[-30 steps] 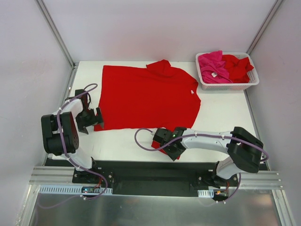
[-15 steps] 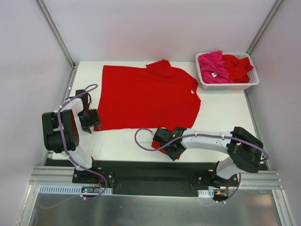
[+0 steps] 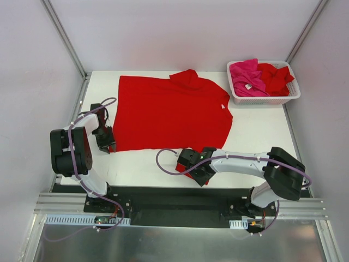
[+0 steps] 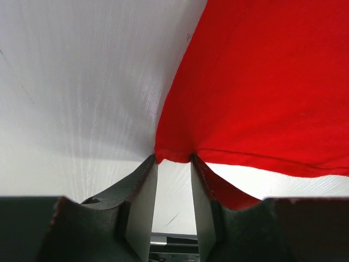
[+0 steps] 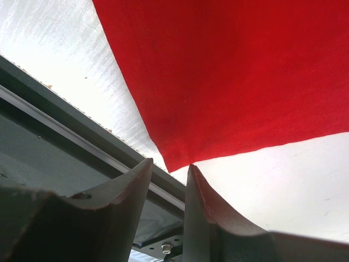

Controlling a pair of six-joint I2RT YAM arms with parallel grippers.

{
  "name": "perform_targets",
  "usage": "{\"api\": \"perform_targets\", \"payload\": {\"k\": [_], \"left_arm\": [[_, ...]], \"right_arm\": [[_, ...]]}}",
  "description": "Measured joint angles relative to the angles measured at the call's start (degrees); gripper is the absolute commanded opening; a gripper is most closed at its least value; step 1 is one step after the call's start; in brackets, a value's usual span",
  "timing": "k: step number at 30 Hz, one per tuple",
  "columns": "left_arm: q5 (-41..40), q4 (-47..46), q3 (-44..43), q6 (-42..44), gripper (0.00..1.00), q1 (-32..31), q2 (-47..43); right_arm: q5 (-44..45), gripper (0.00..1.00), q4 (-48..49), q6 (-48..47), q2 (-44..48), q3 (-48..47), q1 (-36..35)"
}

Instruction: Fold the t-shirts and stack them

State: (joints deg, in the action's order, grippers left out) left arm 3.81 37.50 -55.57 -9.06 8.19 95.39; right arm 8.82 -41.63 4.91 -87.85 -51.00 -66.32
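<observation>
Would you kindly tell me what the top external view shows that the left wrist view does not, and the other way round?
Only the top external view: the whole spread red t-shirt, the right gripper over its near sleeve, and the white basket with a magenta-pink shirt and a second red shirt inside.
Only the left wrist view: the left gripper close up, the shirt's corner at its fingertips, with a gap between the fingers; whether it grips is unclear.
Both: the red t-shirt and the white table.
</observation>
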Motion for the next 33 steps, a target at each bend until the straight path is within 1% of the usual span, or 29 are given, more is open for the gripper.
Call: {"api": "perform_targets", "payload": {"k": [3,4,5,8,12,16,18,19,20,22,25,29,33], "left_arm": [[-0.04,-0.04,0.00,0.02,0.27,-0.17,0.00],[-0.11,-0.07,0.00,0.04,0.26,-0.33,0.00],[-0.13,-0.09,0.00,0.04,0.21,-0.37,0.00],[-0.09,-0.20,0.00,0.00,0.15,-0.39,0.00],[-0.04,-0.39,0.00,0.00,0.12,-0.68,0.00],[-0.02,-0.44,0.00,0.00,0.12,-0.74,0.00],[-0.04,-0.44,0.00,0.00,0.16,-0.74,0.00],[-0.04,-0.44,0.00,0.00,0.27,-0.74,0.00],[-0.07,-0.44,0.00,0.04,0.32,-0.74,0.00],[-0.28,-0.44,0.00,-0.02,0.37,-0.74,0.00],[-1.53,-0.20,-0.24,-0.31,0.39,-0.87,0.07],[-4.00,0.44,-0.94,-0.33,0.40,-1.09,0.39],[-4.63,0.72,-1.44,-0.33,0.40,-1.09,1.07]], "right_arm": [[0.02,0.36,0.02,0.00,-0.11,0.00,0.00],[0.02,0.36,0.00,0.00,-0.20,0.00,0.00],[0.02,0.36,0.02,0.00,-0.33,0.00,0.00],[0.02,0.36,0.02,0.00,-0.68,0.00,0.00],[0.02,0.36,0.02,0.00,-0.90,0.00,0.00],[0.02,0.36,0.02,0.00,-0.94,0.00,0.00],[0.02,0.36,0.02,0.00,-0.98,0.00,0.00],[0.02,0.36,0.04,-0.02,-1.03,0.00,0.00],[0.00,0.36,0.04,-0.02,-1.07,0.00,0.00],[0.00,0.36,0.04,-0.02,-1.27,0.00,0.00],[0.00,0.36,0.04,-0.02,-1.64,0.00,0.00],[0.00,0.36,0.04,-0.02,-1.95,0.00,0.00],[0.00,0.36,0.07,-0.04,-2.19,-0.22,0.00]]}}
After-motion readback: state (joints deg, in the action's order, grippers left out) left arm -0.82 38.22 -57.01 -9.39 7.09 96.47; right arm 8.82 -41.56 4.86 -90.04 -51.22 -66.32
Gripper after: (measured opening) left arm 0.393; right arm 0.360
